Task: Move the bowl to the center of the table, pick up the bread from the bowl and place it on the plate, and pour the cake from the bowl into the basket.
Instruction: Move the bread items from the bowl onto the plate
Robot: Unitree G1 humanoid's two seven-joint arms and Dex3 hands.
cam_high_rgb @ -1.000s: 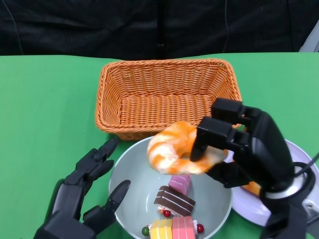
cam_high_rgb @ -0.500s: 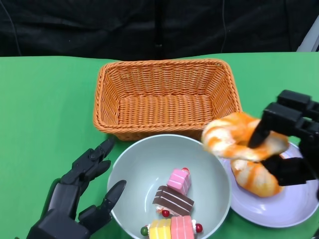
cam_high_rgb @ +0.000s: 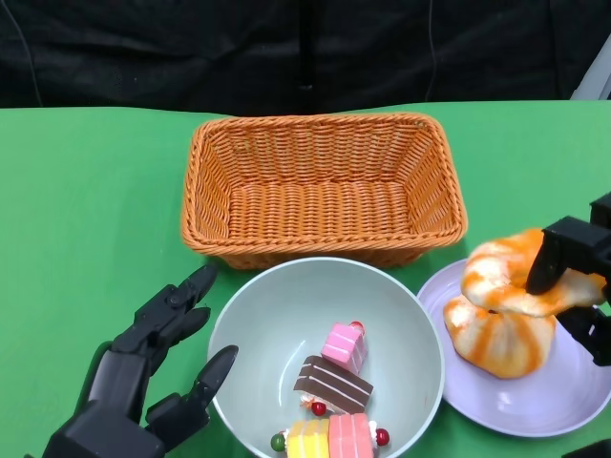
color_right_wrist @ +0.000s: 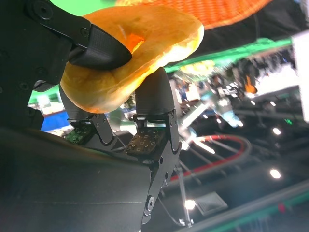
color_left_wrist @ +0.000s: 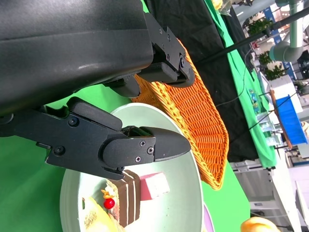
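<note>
In the head view, the robot's right hand (cam_high_rgb: 578,277) grips an orange-and-white glazed bread ring (cam_high_rgb: 520,277) over the lilac round plate (cam_high_rgb: 535,405), above a second bread (cam_high_rgb: 501,339) lying there. The left hand (cam_high_rgb: 143,382), fingers spread and holding nothing, rests beside the pale green bowl (cam_high_rgb: 272,315) of layered cake pieces (cam_high_rgb: 329,382), in front of the orange woven wicker basket (cam_high_rgb: 320,186). The right wrist view shows black fingers (color_right_wrist: 96,48) clamped on the bread ring (color_right_wrist: 145,43); the left wrist view shows parted fingers (color_left_wrist: 135,145) at the bowl's rim (color_left_wrist: 193,193).

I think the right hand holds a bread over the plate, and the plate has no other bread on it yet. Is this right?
Not quite. In the head view the right hand holds a bread over the plate, but another bread already lies on that plate.
</note>
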